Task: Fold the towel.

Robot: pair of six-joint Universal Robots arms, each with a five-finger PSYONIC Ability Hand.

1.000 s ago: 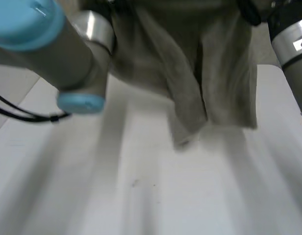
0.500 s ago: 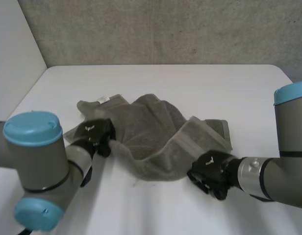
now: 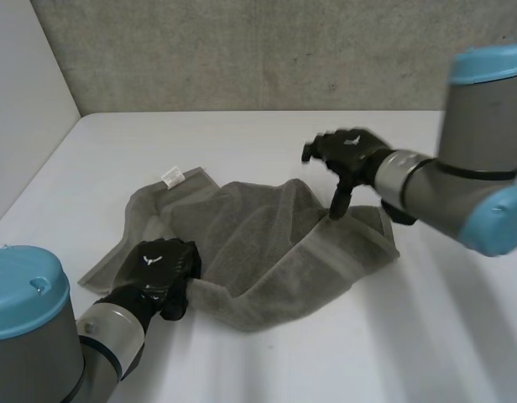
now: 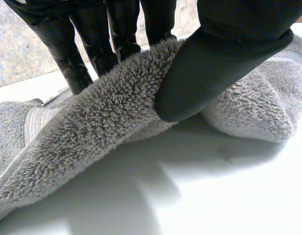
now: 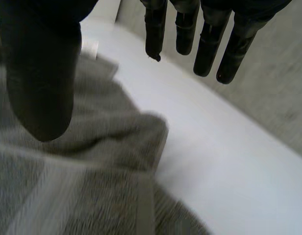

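Observation:
A grey towel (image 3: 258, 239) lies crumpled and partly doubled over in the middle of the white table (image 3: 426, 336), with a white tag (image 3: 172, 175) at its far left corner. My left hand (image 3: 158, 270) is at the towel's near left edge. In the left wrist view its thumb (image 4: 224, 63) pinches the fluffy towel edge (image 4: 102, 112) against the fingers (image 4: 121, 34). My right hand (image 3: 347, 155) hovers over the towel's far right part, open, with one finger pointing down at the cloth. The right wrist view shows the thumb (image 5: 40, 73) and fingers (image 5: 210, 44) spread apart above the towel (image 5: 92, 161).
A rough grey wall (image 3: 267, 50) runs along the table's far edge, and a pale wall (image 3: 23, 126) stands at the left. Bare table lies in front of and to the right of the towel.
The towel, held up high a second ago, came down onto the table. The right hand has let go of its near right edge and lifted away to the far right. The left hand keeps its grip.

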